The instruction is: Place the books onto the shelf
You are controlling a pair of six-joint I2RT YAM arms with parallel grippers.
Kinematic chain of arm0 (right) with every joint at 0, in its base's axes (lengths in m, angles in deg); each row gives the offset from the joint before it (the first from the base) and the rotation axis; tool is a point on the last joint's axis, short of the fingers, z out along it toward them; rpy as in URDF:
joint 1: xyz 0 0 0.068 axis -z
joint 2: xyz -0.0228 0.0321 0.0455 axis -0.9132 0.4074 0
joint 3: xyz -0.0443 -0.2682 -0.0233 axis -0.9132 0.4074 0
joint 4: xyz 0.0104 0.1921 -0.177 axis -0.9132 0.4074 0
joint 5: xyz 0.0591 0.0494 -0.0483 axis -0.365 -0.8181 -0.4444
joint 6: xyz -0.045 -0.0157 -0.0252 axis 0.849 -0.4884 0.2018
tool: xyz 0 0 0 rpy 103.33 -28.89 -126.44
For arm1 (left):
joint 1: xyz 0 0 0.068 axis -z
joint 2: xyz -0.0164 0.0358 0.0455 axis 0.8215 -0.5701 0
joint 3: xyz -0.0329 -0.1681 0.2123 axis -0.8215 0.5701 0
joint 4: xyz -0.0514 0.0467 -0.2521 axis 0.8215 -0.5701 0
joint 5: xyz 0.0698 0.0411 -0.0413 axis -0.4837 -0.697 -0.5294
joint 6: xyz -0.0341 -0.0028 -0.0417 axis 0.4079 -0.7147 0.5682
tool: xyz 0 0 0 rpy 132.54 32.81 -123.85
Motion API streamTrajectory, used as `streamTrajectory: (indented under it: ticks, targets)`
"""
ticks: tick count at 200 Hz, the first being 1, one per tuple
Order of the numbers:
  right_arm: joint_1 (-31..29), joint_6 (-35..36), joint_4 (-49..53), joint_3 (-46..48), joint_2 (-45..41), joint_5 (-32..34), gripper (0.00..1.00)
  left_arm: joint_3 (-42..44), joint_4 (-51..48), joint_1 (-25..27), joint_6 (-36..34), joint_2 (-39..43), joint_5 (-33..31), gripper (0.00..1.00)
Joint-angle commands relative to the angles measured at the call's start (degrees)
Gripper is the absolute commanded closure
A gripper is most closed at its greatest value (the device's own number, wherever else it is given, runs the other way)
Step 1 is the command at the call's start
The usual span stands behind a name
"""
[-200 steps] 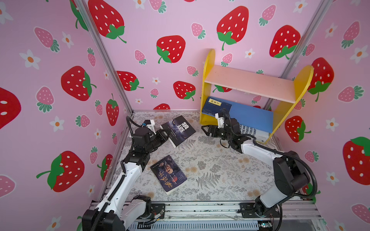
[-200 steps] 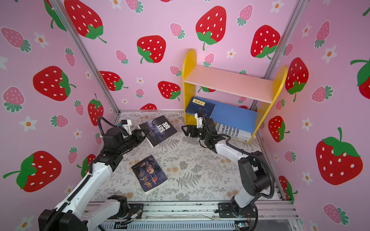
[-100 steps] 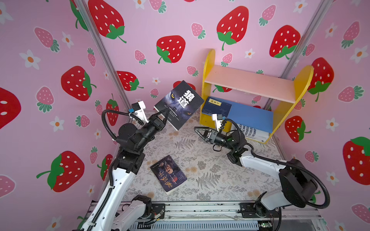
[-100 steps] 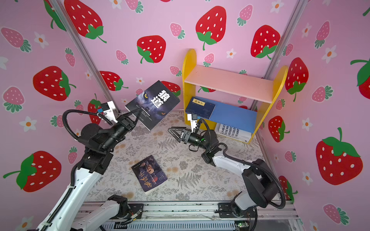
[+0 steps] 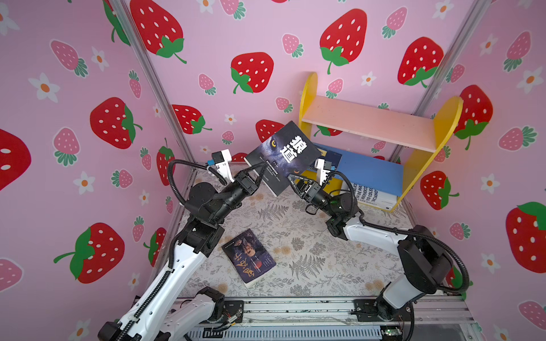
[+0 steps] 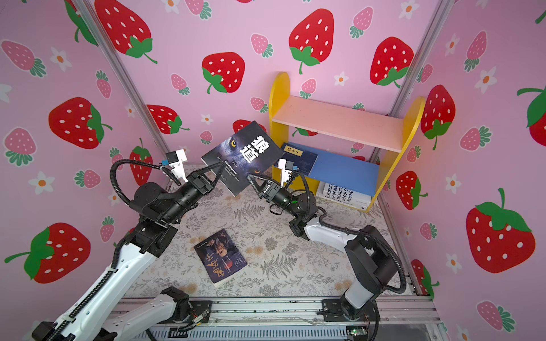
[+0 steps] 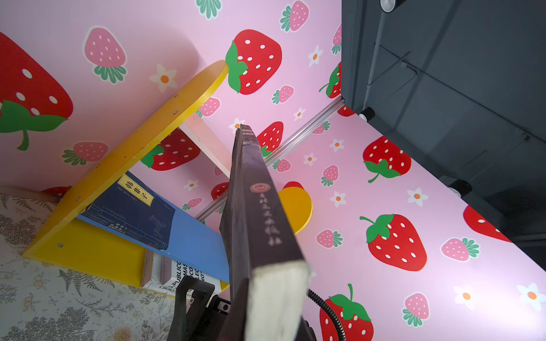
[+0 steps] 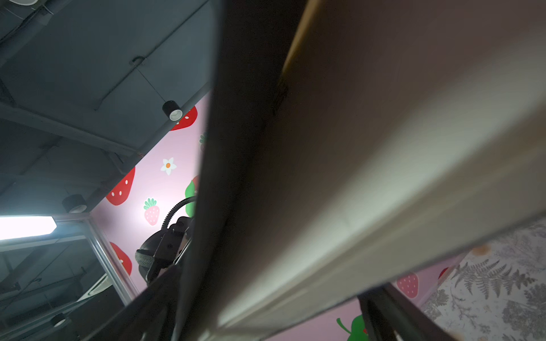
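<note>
A dark book with big white Chinese characters [image 5: 283, 153] is held tilted in the air, just before the wooden shelf with yellow round-topped panels [image 5: 443, 127]. Its lower edge is clenched by the left hand [image 5: 260, 173]. The right hand [image 5: 291, 181] is spread wide, its jaws set on both sides of the book's other edge. A second dark book [image 5: 249, 257] is seen flat on the fern-patterned tabletop [image 5: 310, 236]. A navy book with a yellow label [image 6: 298, 158] is laid on the blue lower board [image 5: 369, 171].

Pink strawberry-print walls [image 5: 236, 29] are enclosing a worktop [image 5: 310, 236] that is wearing a fern-and-flower cloth. A grey metal rail [image 5: 295, 308] is running along its near edge, and a strip lamp [image 8: 26, 226] is glowing overhead.
</note>
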Motion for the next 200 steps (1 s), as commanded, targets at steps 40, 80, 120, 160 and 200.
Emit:
streamTrajectory:
  ticks: [40, 80, 120, 160, 200]
  targets:
    - [-0.1, -3.4, -6.5, -0.7, -0.3, 5.5, 0.33, 1.0, 9.6, 2.9, 0.9, -0.9, -1.7, 1.00]
    - [0.7, -7.9, -11.5, 0.2, 1.4, 6.0, 0.74, -0.1, 10.2, 4.1, 0.5, -3.2, -1.2, 1.00]
    - [1.5, -8.0, -11.3, 1.4, 0.6, 5.9, 0.83, -0.8, 9.4, 4.3, -0.4, -3.9, -1.2, 1.00]
    - [4.5, -7.6, -8.8, 3.4, -2.1, 3.9, 0.95, -4.1, 1.6, 4.1, -4.9, -4.2, -1.3, 0.72]
    - [11.3, -3.6, 3.7, 4.7, -8.8, -8.1, 0.95, -9.9, -14.8, 2.0, -13.9, -4.4, -2.0, 0.29]
